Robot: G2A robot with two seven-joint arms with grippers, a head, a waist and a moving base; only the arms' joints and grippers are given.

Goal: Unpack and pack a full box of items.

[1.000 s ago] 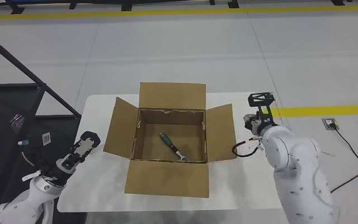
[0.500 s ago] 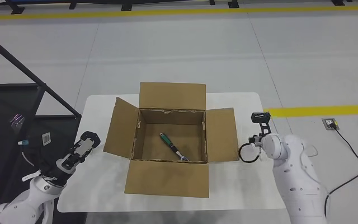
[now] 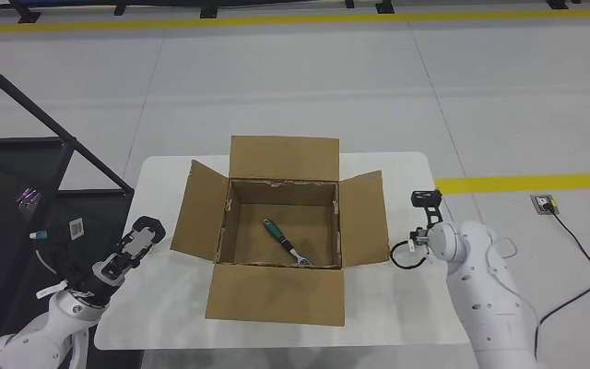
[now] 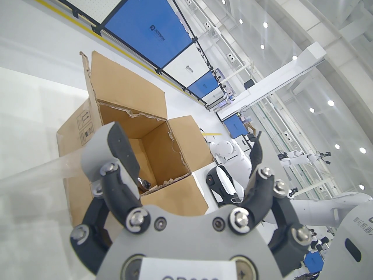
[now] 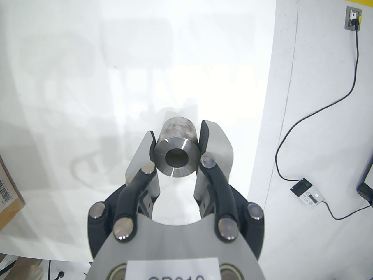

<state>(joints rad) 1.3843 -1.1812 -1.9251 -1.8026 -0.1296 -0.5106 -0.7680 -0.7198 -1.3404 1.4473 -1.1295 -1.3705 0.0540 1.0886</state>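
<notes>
Close under the right wrist, the right claw is clamped on the sides of a steel cylinder with a bored centre. The bore faces the wrist, and the cylinder stands on bare white worktop just right of the cardboard box. By the worktop's left edge the left claw hangs wide open and empty, aimed toward the box. Farther in, a green-handled ratchet wrench lies on the box floor, with all four flaps spread.

Unpacking looks to be the step in hand: the cylinder is out and the wrench remains inside. The next move likely calls for keeping the cylinder on its flat end and releasing gently, since on its side it could roll.

Against a second ago, the right claw has descended toward the worktop, while the left claw and the wrench lie unchanged.
</notes>
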